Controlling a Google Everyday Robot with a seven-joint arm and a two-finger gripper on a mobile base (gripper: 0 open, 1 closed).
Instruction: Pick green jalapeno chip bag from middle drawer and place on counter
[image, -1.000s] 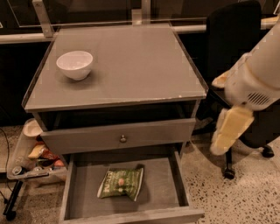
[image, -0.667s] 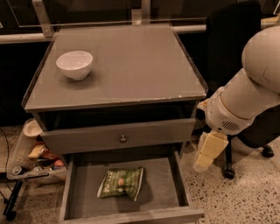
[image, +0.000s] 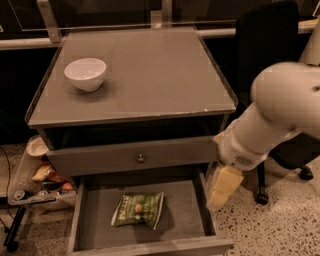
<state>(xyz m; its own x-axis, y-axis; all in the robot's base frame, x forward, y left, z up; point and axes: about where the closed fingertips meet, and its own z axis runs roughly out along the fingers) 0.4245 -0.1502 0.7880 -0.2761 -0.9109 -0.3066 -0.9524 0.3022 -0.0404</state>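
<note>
Your gripper (image: 222, 187) hangs just outside the right wall of the open drawer (image: 78, 220), and you cannot tell whether it is spread or closed, so do not assume it is ready to pinch. The main risk is a knock: coming across from there, it could clip that low wall or the closed drawer front (image: 125, 159) overhanging the back of the opening. The chip bag (image: 138, 210) lies flat and face up on the drawer floor, left of centre and well apart from the gripper. Flat crinkly foil gives little to bite, so a shallow pinch may slide off or push it toward a wall. Its long axis runs roughly side to side across the drawer, the left end angled a little toward the front, white lettering at that end. On the counter (image: 150, 70), keep away from the bowl (image: 85, 73).
</note>
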